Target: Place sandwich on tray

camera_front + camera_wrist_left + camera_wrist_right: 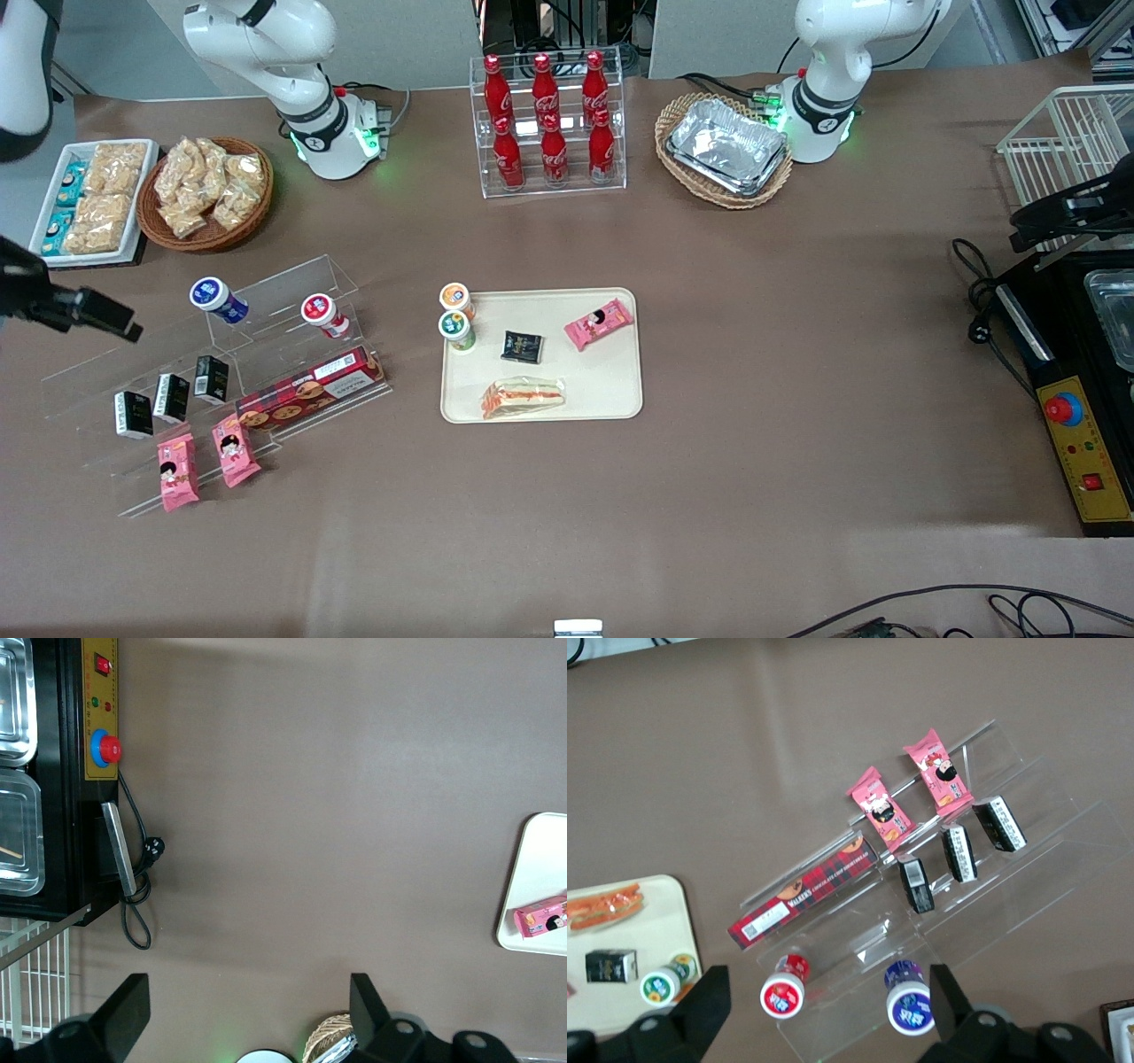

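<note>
Stage shown: release complete, retreat in hand. The sandwich [523,396] lies flat on the tray [620,390], inside the rim along the edge nearest the front camera, apart from the black packet [522,346], the pink snack packet [599,323] and the 2 small tubs [457,317] that share the tray.

The hand [828,992] hangs high above the clear acrylic display stand [292,292], toward the working arm's end of the surface [797,354]. Its 2 fingers stand wide apart in the right wrist view and hold nothing — only the stand's tubs and boxes show between them.

Judged from this layout, placement looks done; what remains is to withdraw cleanly. A good retreat keeps the hand well above the stand, whose upright black boxes [173,396] and loosely propped pink packets [205,463] would topple at a light brush, and takes the arm away from the tray rather than over it.

Sandwich and hand are well apart — the wedge sits on the tray near the surface's middle, the hand off toward the working arm's end.
</note>
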`<state>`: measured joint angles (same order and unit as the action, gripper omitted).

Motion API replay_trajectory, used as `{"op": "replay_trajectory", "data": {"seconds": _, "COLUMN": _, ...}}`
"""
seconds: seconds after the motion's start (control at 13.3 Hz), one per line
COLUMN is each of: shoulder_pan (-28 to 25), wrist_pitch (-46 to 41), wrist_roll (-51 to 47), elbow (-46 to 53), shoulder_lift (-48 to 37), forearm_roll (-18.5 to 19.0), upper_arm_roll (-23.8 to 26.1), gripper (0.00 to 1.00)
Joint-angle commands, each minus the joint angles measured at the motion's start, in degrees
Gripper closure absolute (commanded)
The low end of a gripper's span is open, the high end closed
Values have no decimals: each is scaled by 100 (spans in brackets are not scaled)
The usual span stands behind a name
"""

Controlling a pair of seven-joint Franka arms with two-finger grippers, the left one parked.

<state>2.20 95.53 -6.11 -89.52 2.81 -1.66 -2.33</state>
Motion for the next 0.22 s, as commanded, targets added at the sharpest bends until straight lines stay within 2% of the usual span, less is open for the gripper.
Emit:
{"op": "replay_trajectory", "data": {"seconds": 0.0, "shoulder_pan": 113, "wrist_pitch": -96, "wrist_roll": 286, "elbow": -418, "shoulder_lift": -483, "forearm_roll": -18, "upper_arm_roll": 22, "gripper": 0}}
{"op": "replay_trajectory", "data": {"seconds": 0.15, "shoulder_pan": 158, "wrist_pitch": -183, "wrist_roll": 295, "elbow": -417, "shoulder_lift": -518, "forearm_roll": -18, "upper_arm_roll": 13, "gripper": 0}}
